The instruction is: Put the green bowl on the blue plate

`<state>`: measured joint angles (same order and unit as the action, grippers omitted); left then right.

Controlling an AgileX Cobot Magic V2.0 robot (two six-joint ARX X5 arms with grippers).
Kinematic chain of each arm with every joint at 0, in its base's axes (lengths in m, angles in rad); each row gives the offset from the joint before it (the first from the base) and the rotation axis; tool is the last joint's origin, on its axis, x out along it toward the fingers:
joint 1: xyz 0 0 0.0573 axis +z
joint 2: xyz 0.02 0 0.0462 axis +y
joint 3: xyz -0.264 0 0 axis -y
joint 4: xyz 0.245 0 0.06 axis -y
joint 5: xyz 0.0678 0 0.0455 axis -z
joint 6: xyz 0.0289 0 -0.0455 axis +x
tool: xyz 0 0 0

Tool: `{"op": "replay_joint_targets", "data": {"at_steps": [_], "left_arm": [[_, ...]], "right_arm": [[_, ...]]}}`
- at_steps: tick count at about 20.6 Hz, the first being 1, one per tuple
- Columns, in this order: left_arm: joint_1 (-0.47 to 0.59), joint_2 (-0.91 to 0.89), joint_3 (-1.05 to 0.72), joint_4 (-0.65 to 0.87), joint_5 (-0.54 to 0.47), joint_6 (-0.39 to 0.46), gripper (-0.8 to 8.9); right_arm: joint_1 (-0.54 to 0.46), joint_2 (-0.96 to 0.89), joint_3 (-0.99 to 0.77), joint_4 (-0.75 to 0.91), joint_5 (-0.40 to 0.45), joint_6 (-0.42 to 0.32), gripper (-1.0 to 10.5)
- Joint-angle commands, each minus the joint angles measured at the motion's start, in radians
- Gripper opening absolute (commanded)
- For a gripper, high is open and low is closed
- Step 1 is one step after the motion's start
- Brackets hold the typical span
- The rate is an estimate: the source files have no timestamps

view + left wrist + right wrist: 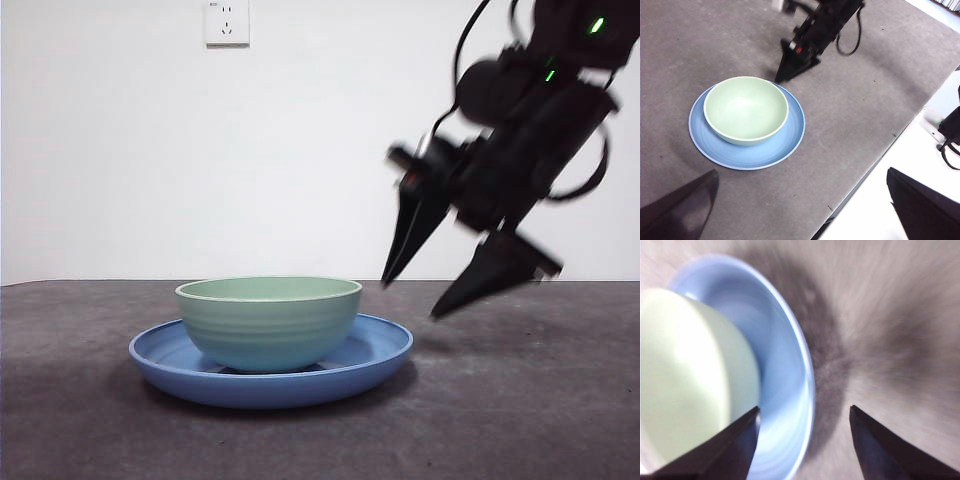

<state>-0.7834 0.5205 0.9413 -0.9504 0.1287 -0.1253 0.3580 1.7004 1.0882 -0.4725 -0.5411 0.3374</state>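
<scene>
I see the bowl sitting upright inside the plate. My right gripper hangs just beside the plate's rim, off the table, jaws spread and empty. My left gripper waits well away, jaws apart
</scene>
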Motion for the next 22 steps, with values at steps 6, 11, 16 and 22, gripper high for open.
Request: {"op": "replay_joint_targets", "data": {"at_steps": [6, 11, 16, 22], "left_arm": [[-0.009, 0.002, 0.011, 0.007, -0.001, -0.006, 6.20], [-0.009, 0.002, 0.011, 0.007, -0.001, -0.006, 6.20], [-0.009, 0.002, 0.011, 0.007, -0.001, -0.007, 6.20], [-0.009, 0.002, 0.011, 0.008, -0.001, -0.007, 6.20]], "right_arm": [[-0.023, -0.387, 0.025, -0.262, 0.098, -0.201, 4.2], [-0.020, -0.670, 0.025, -0.407, 0.098, -0.240, 5.3], [-0.020, -0.845, 0.024, -0.541, 0.096, -0.267, 5.9], [-0.020, -0.988, 0.024, -0.674, 0.095, -0.351, 5.9]]}}
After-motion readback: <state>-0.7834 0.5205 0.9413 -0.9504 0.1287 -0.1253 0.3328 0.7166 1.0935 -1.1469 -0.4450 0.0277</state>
